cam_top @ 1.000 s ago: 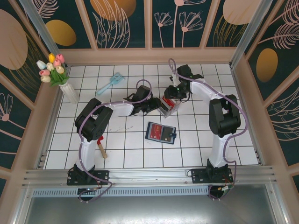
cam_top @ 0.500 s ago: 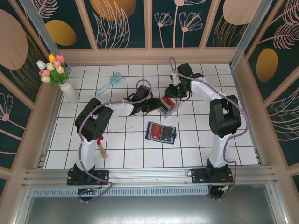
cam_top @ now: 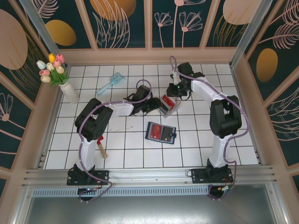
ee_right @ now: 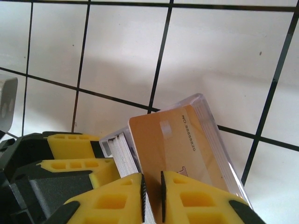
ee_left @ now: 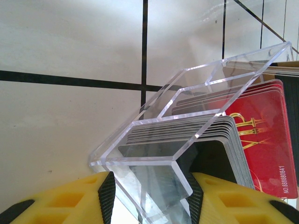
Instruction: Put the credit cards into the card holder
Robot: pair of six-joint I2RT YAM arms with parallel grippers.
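Clear acrylic at mid tabletop [cam_top: 117,140]: records a slotted rack [cam_top: 169,105], tilted, packed with credit cards [ee_left: 212,140] on edge, dark ones nearest the left wrist camera and a red card [ee_left: 261,140] with gold print behind them. Finds left fingers [ee_left: 70,200] part spread and astride the rack's lower end, one yellow pad to each side. Finds right fingers [ee_right: 196,198] at the rack's top, nearly pressed together, pinching the upper edge of a tan-gold card [ee_right: 173,144] at one end of the stack; cannot tell whether a second card sits in the same pinch. Sees that card seated among the others in the rack, number strip facing the right wrist camera. Locates card holder [cam_top: 160,132] lying open and flat on the tabletop, near the rack on its near side, not touching it, between the two arms; notes red and dark grey patches on its inner face. Logs tulips in a white vase [cam_top: 69,91] at the far left, a pale blue spatula [cam_top: 110,84] beside.
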